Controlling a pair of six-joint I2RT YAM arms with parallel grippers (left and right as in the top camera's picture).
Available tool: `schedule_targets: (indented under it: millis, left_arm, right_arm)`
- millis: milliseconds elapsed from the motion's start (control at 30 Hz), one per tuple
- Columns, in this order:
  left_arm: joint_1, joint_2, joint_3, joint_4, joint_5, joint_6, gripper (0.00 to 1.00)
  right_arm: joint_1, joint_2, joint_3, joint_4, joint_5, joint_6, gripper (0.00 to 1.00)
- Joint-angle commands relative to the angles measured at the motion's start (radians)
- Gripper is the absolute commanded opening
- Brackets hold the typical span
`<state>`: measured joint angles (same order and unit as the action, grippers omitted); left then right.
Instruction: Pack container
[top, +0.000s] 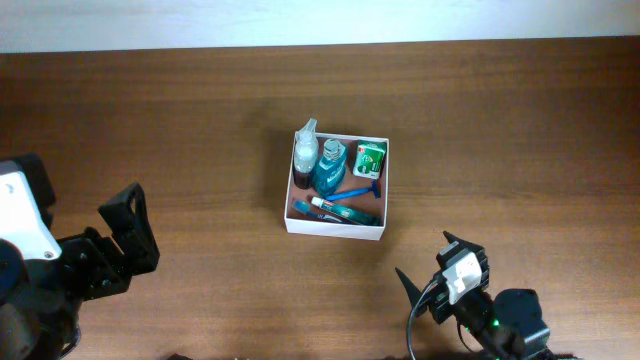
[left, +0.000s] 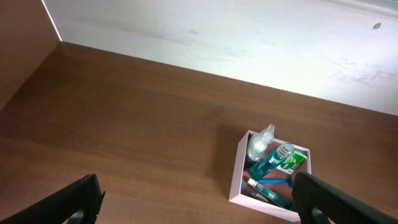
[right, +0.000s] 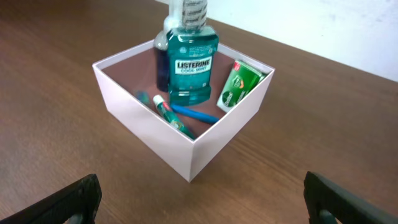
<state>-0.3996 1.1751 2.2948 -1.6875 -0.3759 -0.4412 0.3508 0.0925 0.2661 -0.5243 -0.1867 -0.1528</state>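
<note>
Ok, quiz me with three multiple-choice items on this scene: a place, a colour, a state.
1. Where is the green packet?
A in the container
B beside it
C behind it

2. The mouthwash is:
A red
B teal
C yellow

3. The left fingers and right fingers are:
A both open, empty
B both shut
C one holding the packet

Answers:
1 A, it sits within the white walls.
2 B, the bottle shows teal in every view.
3 A, each pair is spread wide with nothing between.

Left end effector (left: 194, 185) and right end effector (right: 202, 182) have black fingers; right arm (top: 515, 318) carries white block, green light.
</note>
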Motion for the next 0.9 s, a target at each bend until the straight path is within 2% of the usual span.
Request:
schedule_targets:
  millis: [0,167,867]
  left_arm:
    - [0.005,-0.004,0.005,0.000,-0.017,0.012,0.99]
    - [0.005,-0.004,0.005,0.000,-0.017,0.012,0.99]
    - [0.005,-0.004,0.005,0.000,-0.017,0.012,0.99]
  right_arm:
    - [-0.007,-0.075,-0.067,0.009,-0.032,0.013,0.99]
    - [-0.013,-0.089,-0.124,0.010,-0.030,0.012,0.99]
    - [-0.012,-0.089,-0.124,0.016,-0.031,0.012,0.99]
